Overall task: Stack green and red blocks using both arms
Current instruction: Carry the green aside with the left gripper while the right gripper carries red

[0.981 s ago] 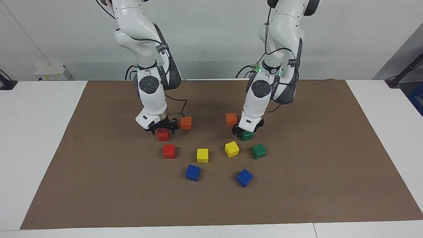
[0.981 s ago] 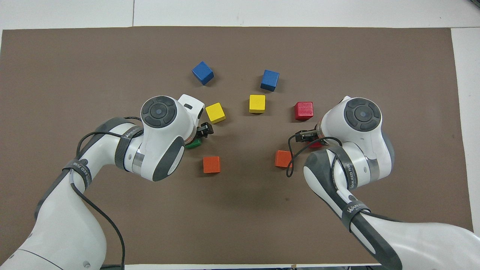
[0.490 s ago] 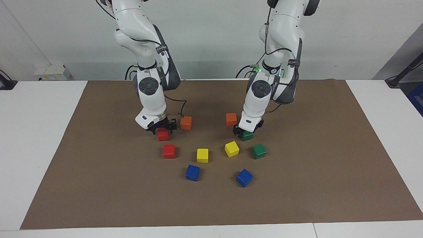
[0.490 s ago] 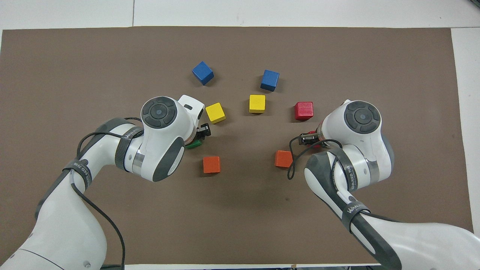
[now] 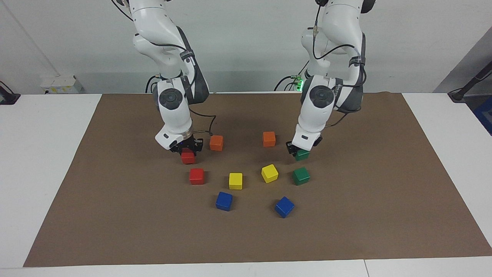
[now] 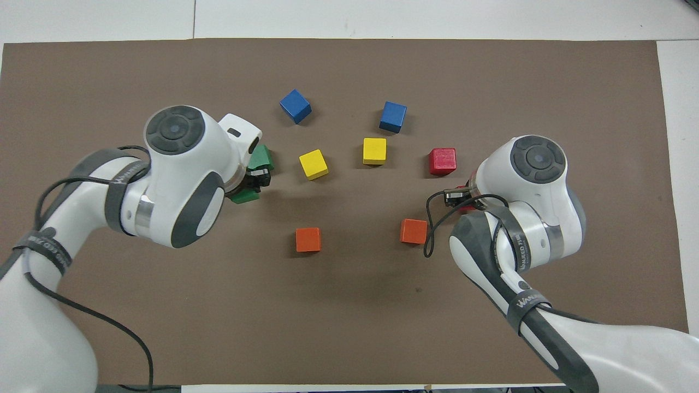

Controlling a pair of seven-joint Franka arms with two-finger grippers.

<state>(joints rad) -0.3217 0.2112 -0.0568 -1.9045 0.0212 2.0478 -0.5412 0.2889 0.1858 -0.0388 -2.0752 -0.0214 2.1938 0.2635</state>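
Glossy green cube [image 5: 302,154] clamped in left gripper [image 5: 300,151], red cube [image 5: 188,157] in right gripper [image 5: 187,149]; lift straight, centre over matching cubes.

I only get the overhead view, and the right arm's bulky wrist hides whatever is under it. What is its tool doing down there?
Observer: In the facing view, the right tool is shut on a red cube, beside an orange cube.
Visitor: And the left arm? I see only green slivers by its wrist.
Observer: The left tool is shut on a green cube, not yet on the second green cube.
Visitor: Is anything stacked?
Observer: No. Seen from the side, the second red cube carries nothing either.
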